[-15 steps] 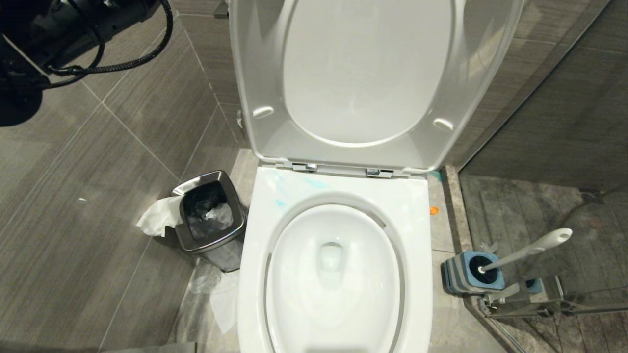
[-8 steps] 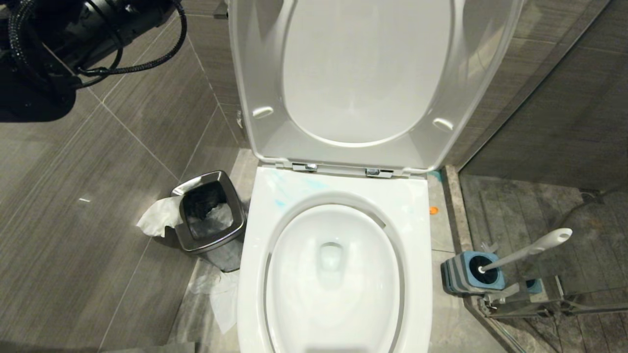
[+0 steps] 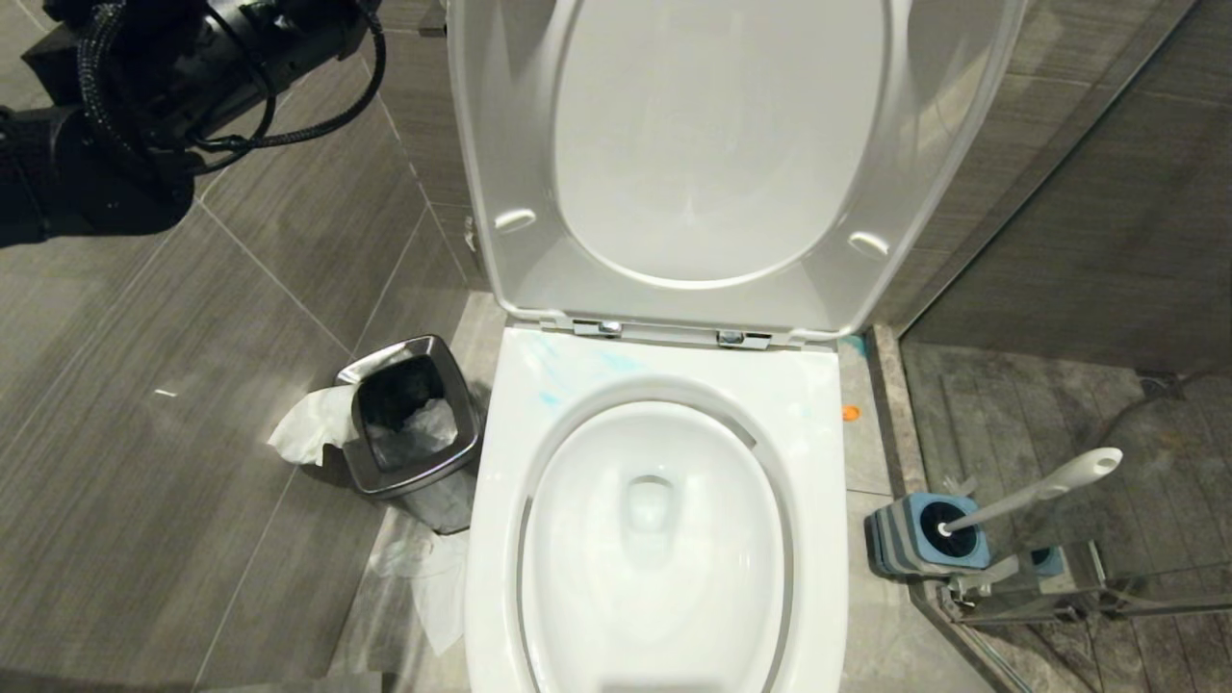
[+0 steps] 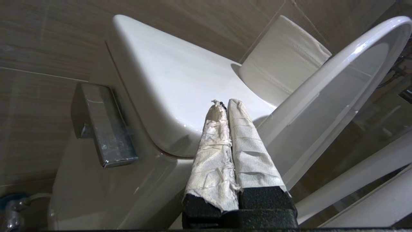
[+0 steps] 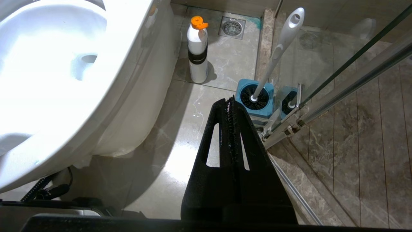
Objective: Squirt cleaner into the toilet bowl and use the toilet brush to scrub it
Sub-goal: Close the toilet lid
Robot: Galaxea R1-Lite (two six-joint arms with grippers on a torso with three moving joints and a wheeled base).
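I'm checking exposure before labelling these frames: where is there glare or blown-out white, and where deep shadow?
Right wrist view: the toilet bowl is blown out white, with floor glare beside the right claw. Head view: even light, left arm nearly black. Left wrist view: dim, soft sheen on the cistern.

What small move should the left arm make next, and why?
Probably ease the left gripper sideways toward the chrome flush lever and press it. Its jaws are shut and point at the tank just beside that lever, the toilet brush stands in its holder, and blue cleaner smears mark the rim.
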